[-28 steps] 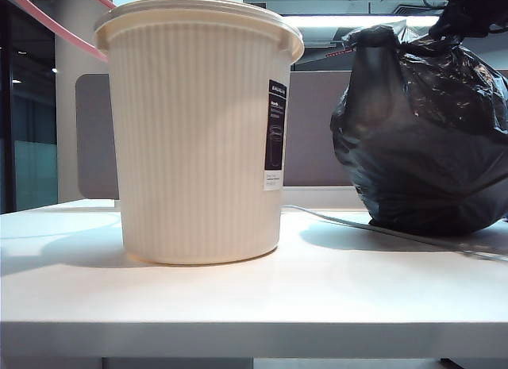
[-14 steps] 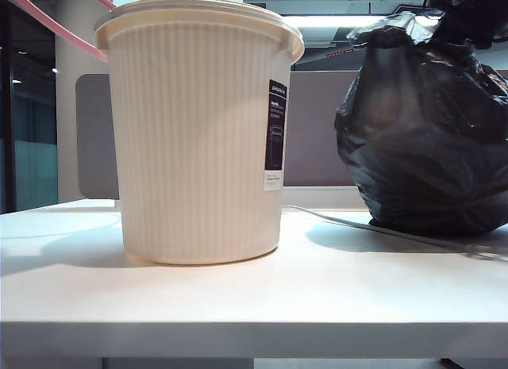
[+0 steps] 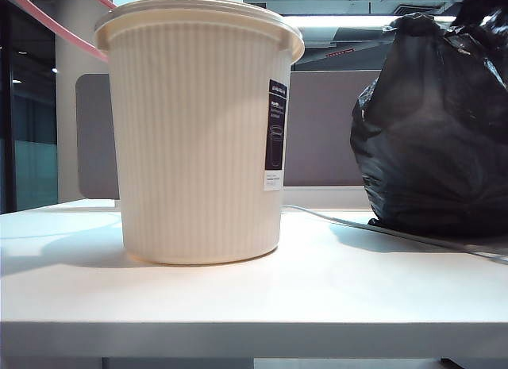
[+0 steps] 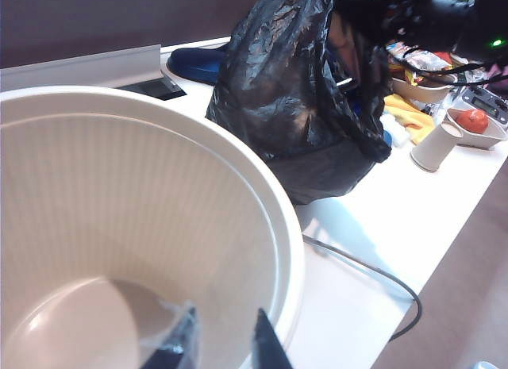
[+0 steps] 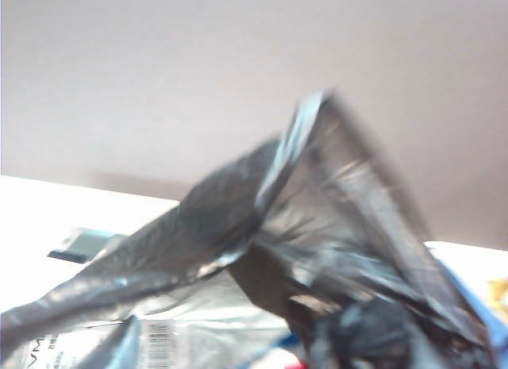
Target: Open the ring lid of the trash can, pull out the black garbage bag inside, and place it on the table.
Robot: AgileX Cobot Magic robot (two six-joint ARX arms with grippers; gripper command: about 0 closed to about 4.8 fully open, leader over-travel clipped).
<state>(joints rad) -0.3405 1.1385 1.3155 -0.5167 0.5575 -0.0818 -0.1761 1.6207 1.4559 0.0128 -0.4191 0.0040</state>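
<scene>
**Bag down on the table, right claw letting go**

Your bag (image 3: 432, 123) sits on the table (image 3: 238, 297), well to the right of the can (image 3: 198, 131), its base on the pale cable (image 3: 413, 238). A second ago its neck was drawn tight to the upper right; now the top has slumped and the bulk has shifted right. The right claw (image 4: 373, 16) is at the bag's top, jaws parting; whether it holds the plastic yet, you cannot tell. The left claw (image 4: 222, 345) hovers over the can's mouth, unmoved, jaws narrowly apart. The can looks empty. Placement looks essentially done.
</scene>
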